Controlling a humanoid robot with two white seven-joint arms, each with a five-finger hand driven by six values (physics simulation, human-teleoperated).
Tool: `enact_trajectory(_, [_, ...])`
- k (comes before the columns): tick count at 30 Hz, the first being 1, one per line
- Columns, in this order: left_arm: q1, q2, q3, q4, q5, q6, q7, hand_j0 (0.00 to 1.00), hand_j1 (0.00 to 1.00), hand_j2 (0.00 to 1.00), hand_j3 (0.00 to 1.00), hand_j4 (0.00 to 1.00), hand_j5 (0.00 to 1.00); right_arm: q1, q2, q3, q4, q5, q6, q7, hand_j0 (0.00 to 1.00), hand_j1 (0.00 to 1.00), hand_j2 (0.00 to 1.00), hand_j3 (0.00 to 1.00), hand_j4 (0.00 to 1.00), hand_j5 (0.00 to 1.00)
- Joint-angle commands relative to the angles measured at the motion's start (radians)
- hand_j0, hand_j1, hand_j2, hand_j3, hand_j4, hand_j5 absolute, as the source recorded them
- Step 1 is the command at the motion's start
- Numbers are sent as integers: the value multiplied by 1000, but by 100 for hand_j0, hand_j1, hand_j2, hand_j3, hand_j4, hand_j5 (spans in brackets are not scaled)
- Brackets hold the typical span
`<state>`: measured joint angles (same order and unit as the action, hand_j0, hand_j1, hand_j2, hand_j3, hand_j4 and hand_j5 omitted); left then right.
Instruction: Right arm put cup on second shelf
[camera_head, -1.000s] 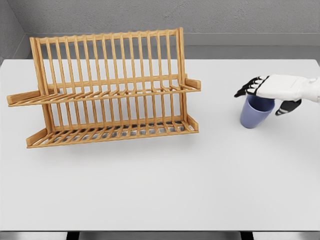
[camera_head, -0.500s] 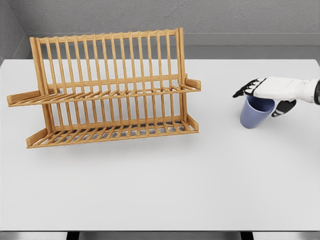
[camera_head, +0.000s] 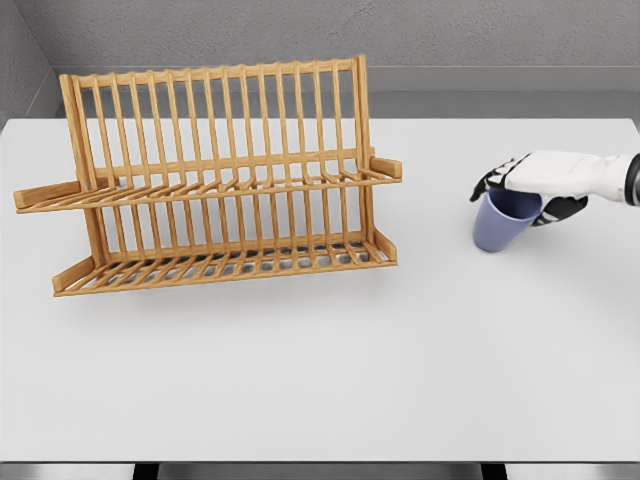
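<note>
Right robot hand (camera_head: 520, 185): enters from the right edge on a white arm, palm down over the cup's mouth; dark fingers (camera_head: 486, 183) curl over the far rim and the thumb sits on the cup's right side, so the hand is gripping the cup.
Cup (camera_head: 499, 221): blue-purple, open end up, tilted with its top leaning right toward the hand; on the right part of the table, well apart from the rack. Whether its base touches the table cannot be told.
Dish rack (camera_head: 215, 180): wooden, two slatted shelves with upright bars behind, standing on the left half of the table.
Upper shelf (camera_head: 200, 188): holds nothing.
Table (camera_head: 320, 370): white, flat.
</note>
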<state>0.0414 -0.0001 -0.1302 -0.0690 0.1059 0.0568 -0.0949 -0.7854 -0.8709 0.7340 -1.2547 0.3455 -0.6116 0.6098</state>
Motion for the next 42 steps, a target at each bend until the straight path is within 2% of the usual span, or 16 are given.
enact_trajectory(1, [2,0,0,0,0,0,0,100,100,100,100,100,100,0,0,1,0,-3,1,1,64,64,64,64,64,64])
enact_trajectory(7, [2,0,0,1,0,0,0,100,100,100,100,100,100,-21,3,-4,-6,-3,1,1,63,63,63,63,63,63])
enact_trajectory(9, [0,0,0,1,0,0,0,100,100,100,100,100,100,-28,6,-4,-6,-5,1,1,60,60,60,60,60,60])
enact_trajectory(22, [2,0,0,0,0,0,0,100,100,100,100,100,100,-87,15,-13,-9,-6,1,1,60,60,60,60,60,60])
enact_trajectory(42, [2,0,0,0,0,0,0,100,100,100,100,100,100,-113,35,-64,-29,-8,1,1,57,57,57,57,57,57])
